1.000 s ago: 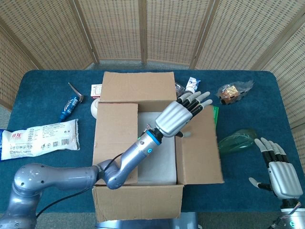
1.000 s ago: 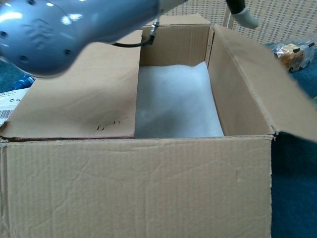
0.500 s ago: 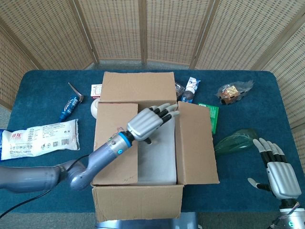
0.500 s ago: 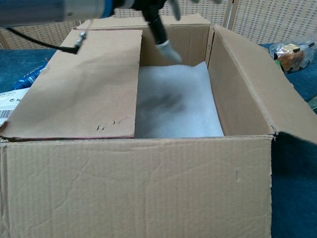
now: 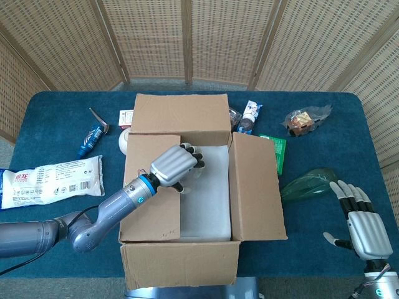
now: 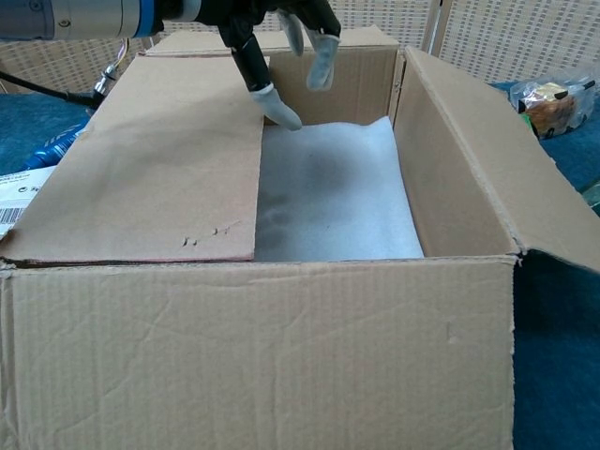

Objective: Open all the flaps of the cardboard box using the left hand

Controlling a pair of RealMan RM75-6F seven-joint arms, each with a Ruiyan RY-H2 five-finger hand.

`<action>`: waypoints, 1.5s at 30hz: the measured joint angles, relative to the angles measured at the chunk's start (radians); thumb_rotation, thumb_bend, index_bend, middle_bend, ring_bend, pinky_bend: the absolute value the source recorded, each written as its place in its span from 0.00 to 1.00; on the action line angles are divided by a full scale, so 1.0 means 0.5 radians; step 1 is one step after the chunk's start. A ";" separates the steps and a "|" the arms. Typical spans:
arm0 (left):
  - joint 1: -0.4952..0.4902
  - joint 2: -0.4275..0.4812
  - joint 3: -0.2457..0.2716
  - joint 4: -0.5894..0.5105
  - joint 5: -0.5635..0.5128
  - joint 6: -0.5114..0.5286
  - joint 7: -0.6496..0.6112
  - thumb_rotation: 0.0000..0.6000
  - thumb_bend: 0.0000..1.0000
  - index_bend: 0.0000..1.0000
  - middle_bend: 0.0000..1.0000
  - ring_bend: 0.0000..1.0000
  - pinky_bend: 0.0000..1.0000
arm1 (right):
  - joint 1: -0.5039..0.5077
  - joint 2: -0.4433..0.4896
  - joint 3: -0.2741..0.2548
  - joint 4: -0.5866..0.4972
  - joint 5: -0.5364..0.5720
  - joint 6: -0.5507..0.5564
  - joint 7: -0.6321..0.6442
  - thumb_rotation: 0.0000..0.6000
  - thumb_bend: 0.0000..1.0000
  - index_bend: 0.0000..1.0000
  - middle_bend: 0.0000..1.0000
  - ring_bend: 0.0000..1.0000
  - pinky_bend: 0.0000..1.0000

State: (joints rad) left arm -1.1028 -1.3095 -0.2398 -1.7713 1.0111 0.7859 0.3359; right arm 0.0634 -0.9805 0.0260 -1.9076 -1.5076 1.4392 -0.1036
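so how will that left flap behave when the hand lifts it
The left flap looks like stiff corrugated card, so it should probably swing as one flat panel about its outer crease rather than flop. It lies flat over the box, so it may spring back partway. The left hand is at its inner edge.

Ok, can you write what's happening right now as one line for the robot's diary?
left hand: at edge of left flap | left flap: closed over cardboard box | right flap: open | right hand: idle
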 measured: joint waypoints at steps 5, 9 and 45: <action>-0.017 -0.037 0.019 0.002 -0.053 0.046 0.069 0.69 0.00 0.60 0.45 0.25 0.24 | -0.002 -0.002 0.001 0.007 -0.003 0.008 0.003 1.00 0.00 0.00 0.00 0.00 0.00; -0.023 -0.061 0.031 -0.006 -0.104 0.095 0.126 0.51 0.00 0.61 0.42 0.21 0.23 | -0.003 0.002 0.001 0.007 -0.006 0.010 0.013 1.00 0.00 0.00 0.00 0.00 0.00; -0.159 -0.128 0.224 0.023 -0.374 0.087 0.417 0.47 0.00 0.68 0.36 0.16 0.21 | -0.007 0.016 0.010 0.004 0.004 0.020 0.044 1.00 0.00 0.00 0.00 0.00 0.00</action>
State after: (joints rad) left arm -1.1823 -1.3732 -0.1276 -1.7600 0.8243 0.8293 0.5443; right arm 0.0598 -0.9726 0.0308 -1.9054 -1.5056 1.4493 -0.0815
